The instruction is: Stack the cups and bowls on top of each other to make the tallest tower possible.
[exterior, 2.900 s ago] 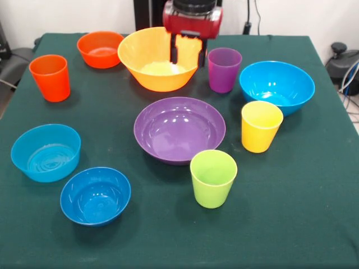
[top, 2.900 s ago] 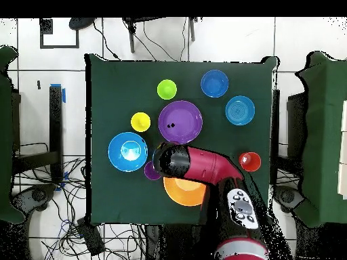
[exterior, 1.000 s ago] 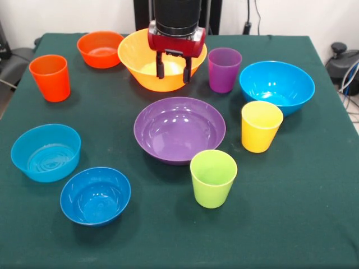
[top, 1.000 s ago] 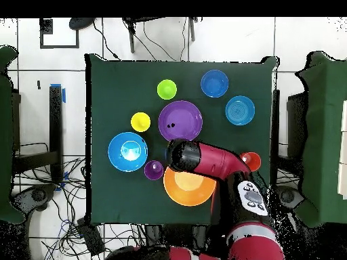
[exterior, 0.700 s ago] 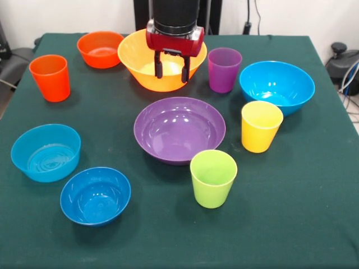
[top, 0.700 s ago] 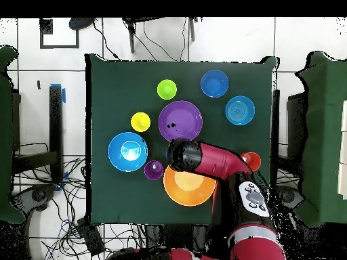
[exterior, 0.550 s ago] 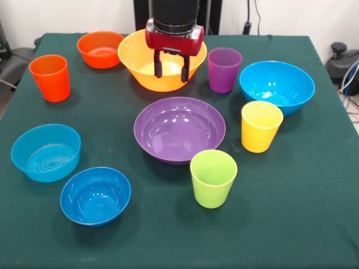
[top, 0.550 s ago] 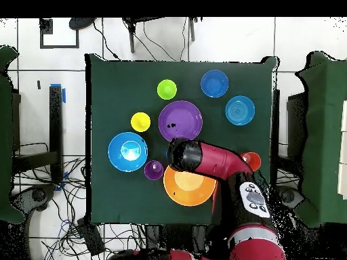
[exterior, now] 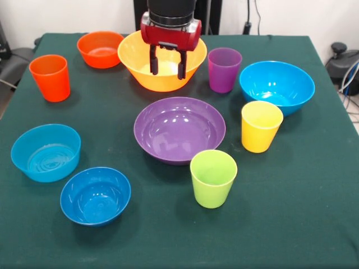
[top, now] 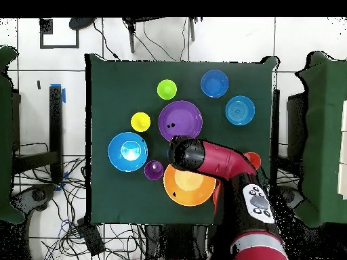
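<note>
My gripper (exterior: 166,70) hangs open and empty just above the near rim of the orange-yellow bowl (exterior: 134,56). In front of it sits the purple bowl (exterior: 179,129), and the large blue bowl (exterior: 276,85) is at the right. The purple cup (exterior: 224,69), yellow cup (exterior: 261,125), lime cup (exterior: 213,177) and orange cup (exterior: 50,77) all stand upright and apart. The small orange bowl (exterior: 100,49), light blue bowl (exterior: 45,152) and dark blue bowl (exterior: 95,195) rest on the left. No tower shows; every piece stands alone.
A dark green cloth (exterior: 303,213) covers the table. In the overhead view the red arm (top: 217,159) crosses the orange-yellow bowl (top: 183,193) and hides part of the orange cup (top: 254,160). Cables lie on the floor (top: 41,203) round the table.
The gripper came forward across the orange-yellow bowl to its near rim, then drifted slightly left in the front view. It stayed open. No cup or bowl moved.
</note>
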